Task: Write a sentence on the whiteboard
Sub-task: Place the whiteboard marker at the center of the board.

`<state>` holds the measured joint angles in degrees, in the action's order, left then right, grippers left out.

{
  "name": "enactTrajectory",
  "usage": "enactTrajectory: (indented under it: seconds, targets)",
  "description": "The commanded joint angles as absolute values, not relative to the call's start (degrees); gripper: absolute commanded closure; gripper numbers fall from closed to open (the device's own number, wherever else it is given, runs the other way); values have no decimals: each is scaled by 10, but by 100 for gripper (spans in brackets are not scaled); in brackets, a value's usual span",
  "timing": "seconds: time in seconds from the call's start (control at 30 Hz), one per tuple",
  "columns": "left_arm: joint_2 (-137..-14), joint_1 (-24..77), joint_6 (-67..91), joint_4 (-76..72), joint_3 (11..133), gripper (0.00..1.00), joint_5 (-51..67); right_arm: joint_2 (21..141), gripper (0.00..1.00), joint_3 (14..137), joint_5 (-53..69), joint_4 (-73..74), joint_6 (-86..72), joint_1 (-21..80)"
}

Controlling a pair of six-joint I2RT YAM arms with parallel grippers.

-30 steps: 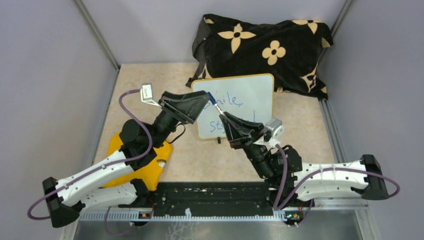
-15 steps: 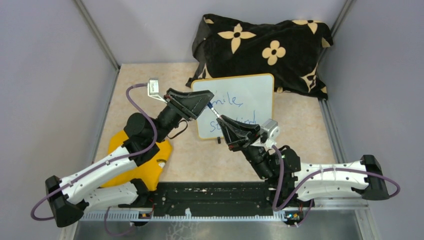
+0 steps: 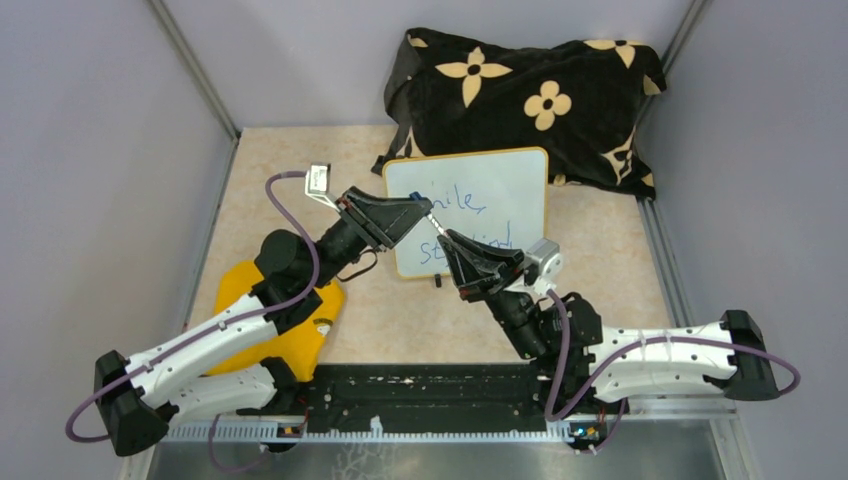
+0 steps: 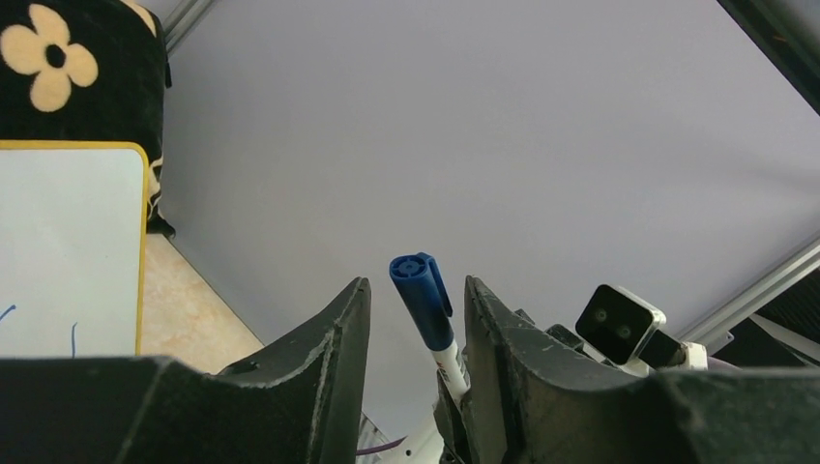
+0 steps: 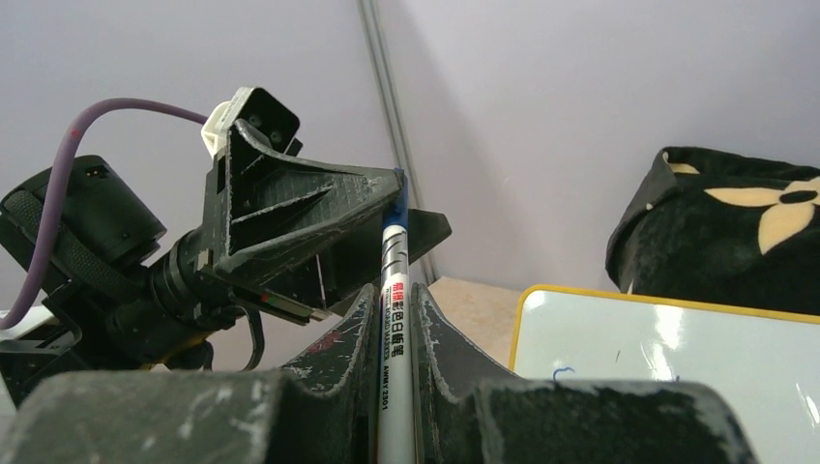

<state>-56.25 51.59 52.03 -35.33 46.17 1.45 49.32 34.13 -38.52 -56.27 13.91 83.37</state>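
Right end effector (image 3: 446, 240) clamping marker (image 5: 393, 261); left end effector (image 4: 416, 283) straddling blue cap (image 4: 424, 302), unclenched. Centring cap before squeezing; keeping force along marker.

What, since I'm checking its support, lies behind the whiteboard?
A black flowered cloth, bunched in a heap, lies behind the whiteboard. Whether the board leans on it, and what the cloth covers, cannot be seen.

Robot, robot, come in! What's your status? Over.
Left gripper open around the blue cap. Right gripper shut on the marker. Whiteboard shows blue writing, grippers crowd its near-left corner.
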Motion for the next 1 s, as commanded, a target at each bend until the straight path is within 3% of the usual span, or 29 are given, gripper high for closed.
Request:
enactTrajectory:
  seconds: [0.0,0.23,0.37,0.4,0.67,0.97]
  targets:
    - [-555,512,528,-390,463,58,36,483,100,342,-391,-590,142,831]
    - [-556,513,536,-400,452,75,38,486,100,341,-395,-591,141,830]
    - [-566,512,540,-406,450,98,50,490,100,343,-401,-595,141,830]
    - [-571,512,540,-404,452,100,57,491,100,343,-403,-596,142,830]
    - [-626,515,588,-423,451,100,154,507,100,348,-414,-626,163,829]
    - [-642,550,594,-407,439,100,149,528,100,352,-421,-656,178,827]
